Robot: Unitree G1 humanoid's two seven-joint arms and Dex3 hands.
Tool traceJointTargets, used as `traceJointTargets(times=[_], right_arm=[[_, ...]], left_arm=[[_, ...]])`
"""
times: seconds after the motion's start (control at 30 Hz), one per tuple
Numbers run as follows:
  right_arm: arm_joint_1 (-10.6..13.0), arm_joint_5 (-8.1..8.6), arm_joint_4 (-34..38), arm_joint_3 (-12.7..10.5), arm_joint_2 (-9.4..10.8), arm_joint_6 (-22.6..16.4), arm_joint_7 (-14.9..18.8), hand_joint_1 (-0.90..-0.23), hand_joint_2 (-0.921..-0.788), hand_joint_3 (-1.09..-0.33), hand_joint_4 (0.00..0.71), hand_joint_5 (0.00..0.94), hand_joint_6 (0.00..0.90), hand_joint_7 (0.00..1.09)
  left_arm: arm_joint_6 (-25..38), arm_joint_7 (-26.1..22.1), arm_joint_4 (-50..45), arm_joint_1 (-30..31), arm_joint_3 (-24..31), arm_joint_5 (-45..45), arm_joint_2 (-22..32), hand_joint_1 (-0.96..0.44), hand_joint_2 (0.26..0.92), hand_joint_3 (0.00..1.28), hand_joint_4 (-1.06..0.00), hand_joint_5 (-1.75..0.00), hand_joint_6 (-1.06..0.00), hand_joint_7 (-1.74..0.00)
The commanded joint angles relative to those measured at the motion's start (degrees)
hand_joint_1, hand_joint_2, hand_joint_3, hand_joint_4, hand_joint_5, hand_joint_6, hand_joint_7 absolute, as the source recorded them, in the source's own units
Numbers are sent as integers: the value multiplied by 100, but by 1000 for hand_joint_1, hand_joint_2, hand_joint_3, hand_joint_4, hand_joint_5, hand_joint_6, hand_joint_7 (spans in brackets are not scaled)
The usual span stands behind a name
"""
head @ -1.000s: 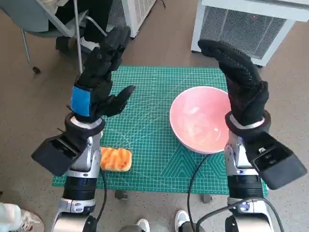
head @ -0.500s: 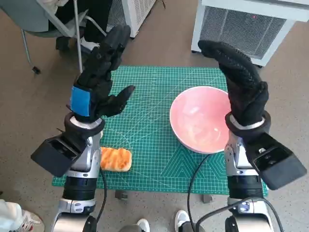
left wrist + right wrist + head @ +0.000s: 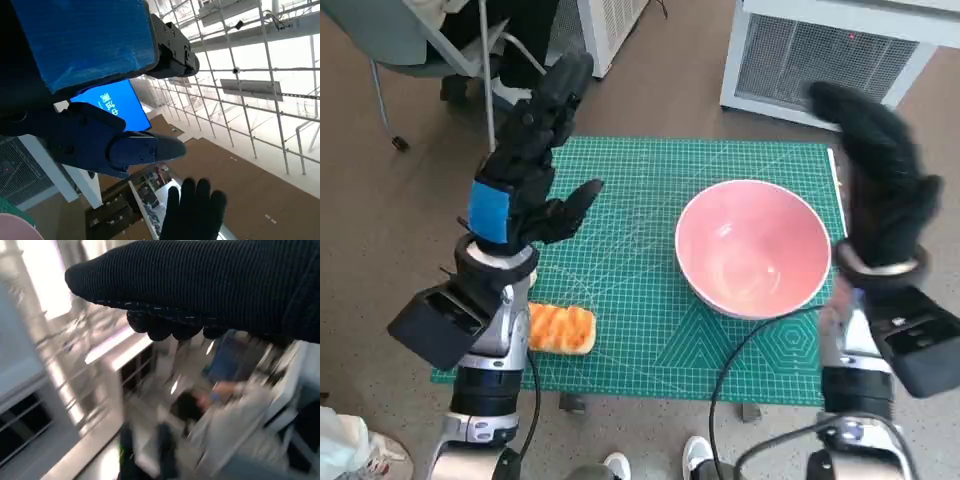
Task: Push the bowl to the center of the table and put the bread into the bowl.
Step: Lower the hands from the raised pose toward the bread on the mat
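Head view: pink bowl sits on the green mat, toward the mat's right side, upright, nothing in it. Bread lies flat near the mat's front-left corner, just beside the left forearm, well apart from the bowl. Left hand is raised above the mat's left part, blue tape on its back, fingers stretched up and apart, thumb out toward the bowl; it holds nothing, touches nothing. Right hand is up at the mat's right edge, just beside the bowl's rim, blurred; fingers look extended, nothing in it, no contact w/ the bowl. A cable runs from the right arm past the bowl's front and over the front edge. White cabinet w/ grille stands behind the table on the right; chair and a person's legs at upper left; shoes at the bottom edge.

Left wrist view: blue tape fills the upper left, black fingers reach out free, gripping nothing. The gloved right hand shows low in the pic, fingers apart. A sliver of bowl rim and mat at the lower left corner. Blue screen and a white grid of ceiling bars behind.

Right wrist view: glove spans the top as a dark band, fingertips curled slightly at its edge, nothing held. Rest is motion-blurred; a person in light clothing sits in the background, details unclear.
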Motion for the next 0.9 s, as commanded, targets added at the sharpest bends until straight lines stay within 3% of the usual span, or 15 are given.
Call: traceJointTargets(times=[0.03,0.33,0.6,0.73,0.9], right_arm=[[264,-216,716,-307,-187,-103,-475,-512,-921,-862,198,73,-1,522],[429,-551,1611,-445,-319,-1,-1268,-450,-921,-909,206,80,-1,501],[484,-734,2155,-323,-214,303,-1826,-429,-921,-964,192,76,-1,461],[452,-647,2388,-284,-111,467,-1864,-421,-921,-983,185,74,-1,450],[248,-429,2845,-323,10,709,-1671,-410,-921,-997,176,70,-1,426]], left_arm=[[-77,-31,-63,96,9,-23,14,-490,921,298,-294,0,-394,-2],[-61,-61,-73,149,42,-70,48,-479,921,297,-291,0,-386,0],[4,-71,-83,173,46,-79,39,-476,921,296,-287,0,-384,0],[54,-72,-139,200,43,-96,40,-476,921,296,-283,0,-384,0],[134,-61,-230,237,43,-95,53,-476,921,296,-279,0,-384,0]])
